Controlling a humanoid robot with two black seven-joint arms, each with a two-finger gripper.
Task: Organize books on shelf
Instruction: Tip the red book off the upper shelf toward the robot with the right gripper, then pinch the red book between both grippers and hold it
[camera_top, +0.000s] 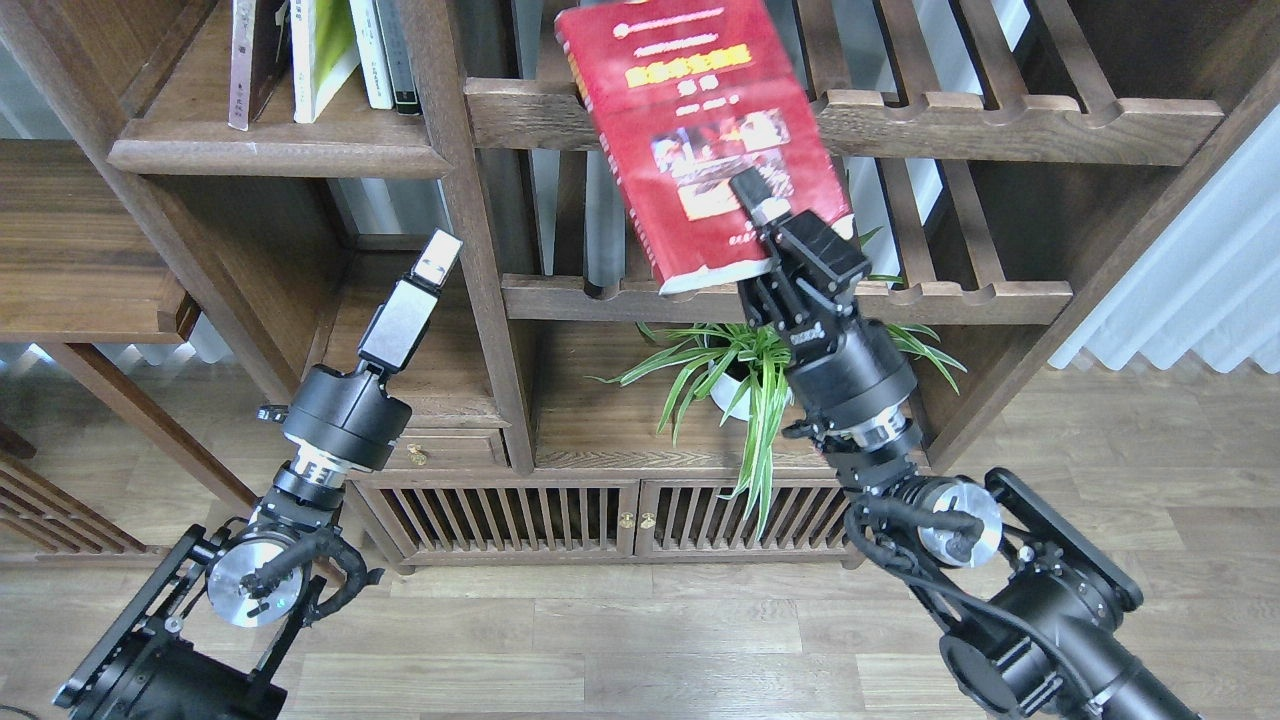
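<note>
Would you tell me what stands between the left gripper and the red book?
In the head view, a wooden bookcase post stands between the left gripper and the red book.

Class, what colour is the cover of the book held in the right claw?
Red, with yellow title lettering and photos: book, head view.

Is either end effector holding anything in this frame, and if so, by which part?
The right end effector grips the red book at the lower right corner of its cover. The left end effector holds nothing.
</note>
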